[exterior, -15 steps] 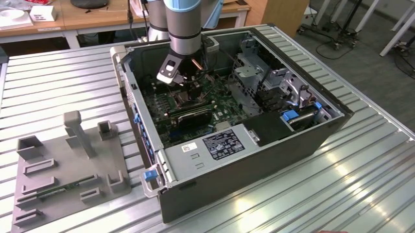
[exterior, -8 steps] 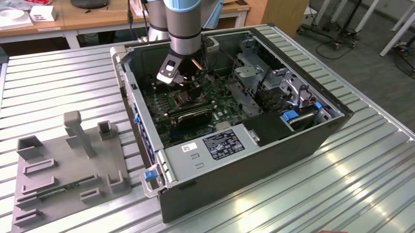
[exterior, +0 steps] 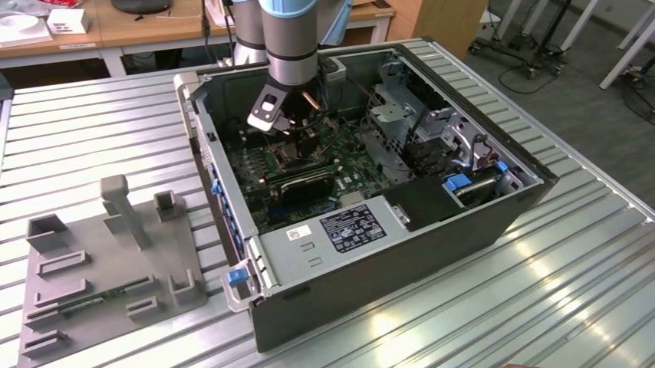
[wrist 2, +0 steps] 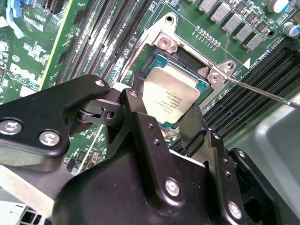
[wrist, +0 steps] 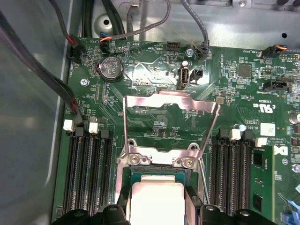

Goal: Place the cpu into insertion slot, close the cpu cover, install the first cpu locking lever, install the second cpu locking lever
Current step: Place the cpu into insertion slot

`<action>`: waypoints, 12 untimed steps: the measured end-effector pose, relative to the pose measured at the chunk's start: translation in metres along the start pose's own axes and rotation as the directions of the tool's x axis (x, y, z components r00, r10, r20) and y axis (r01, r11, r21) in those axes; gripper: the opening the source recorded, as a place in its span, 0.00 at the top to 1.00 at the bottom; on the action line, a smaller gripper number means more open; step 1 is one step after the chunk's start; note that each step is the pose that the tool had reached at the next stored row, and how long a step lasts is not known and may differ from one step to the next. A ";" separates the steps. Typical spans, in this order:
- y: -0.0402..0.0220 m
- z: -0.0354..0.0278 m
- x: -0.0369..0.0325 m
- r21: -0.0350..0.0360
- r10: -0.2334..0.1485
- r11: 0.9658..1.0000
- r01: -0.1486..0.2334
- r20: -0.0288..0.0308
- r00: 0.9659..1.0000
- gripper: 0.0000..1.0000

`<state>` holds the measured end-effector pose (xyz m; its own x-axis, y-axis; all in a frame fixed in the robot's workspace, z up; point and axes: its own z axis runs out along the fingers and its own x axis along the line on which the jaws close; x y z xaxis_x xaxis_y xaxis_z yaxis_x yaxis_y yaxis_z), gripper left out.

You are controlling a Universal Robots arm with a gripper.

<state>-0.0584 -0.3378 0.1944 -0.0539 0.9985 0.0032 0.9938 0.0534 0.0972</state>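
In both wrist views the tool [wrist 2: 165, 107] is seen pressed in on the cpu [wrist 2: 171, 91], one black finger [wrist 2: 127, 104] against each of two opposite edges, so that the chip is pinched between them. The cpu [wrist: 157, 199] is held flat, pale metal top upward, directly at the insertion slot [wrist 2: 180, 56]. It appears to sit in or just above the slot, but whether it is fully seated cannot be told, as the fingers hide its lower edges.

Just beyond the slot, the cpu cover [wrist: 171, 101] is swung open and stands raised, and green board is seen through its square window. A thin locking lever [wrist 2: 262, 92] is released and juts away from one corner of the slot. Rows of black memory slots [wrist: 89, 173] run on both sides. Further along the motherboard [wrist: 154, 122] a round coin cell battery [wrist: 111, 69] is mounted.

In the exterior view the arm [exterior: 291, 38] is lowered into an open computer case [exterior: 409, 253], which lies on a slatted metal surface [exterior: 103, 130]. A grey fixture [exterior: 103, 268] rests on that surface toward the exterior view's left, well apart from the arm.
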 end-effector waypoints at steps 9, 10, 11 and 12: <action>0.0000 -0.0006 -0.0001 0.000 0.043 0.999 -0.043 0.004 0.999 0.46; 0.0000 -0.0005 0.0000 0.000 0.043 0.999 -0.043 0.004 0.999 0.46; 0.0000 -0.0003 0.0000 0.000 0.043 0.999 -0.043 0.004 0.999 0.46; 0.0000 0.0000 0.0000 0.000 0.043 0.999 -0.043 0.004 0.999 0.46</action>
<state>-0.0584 -0.3378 0.1944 -0.0104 0.9999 0.0034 0.9952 0.0100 0.0974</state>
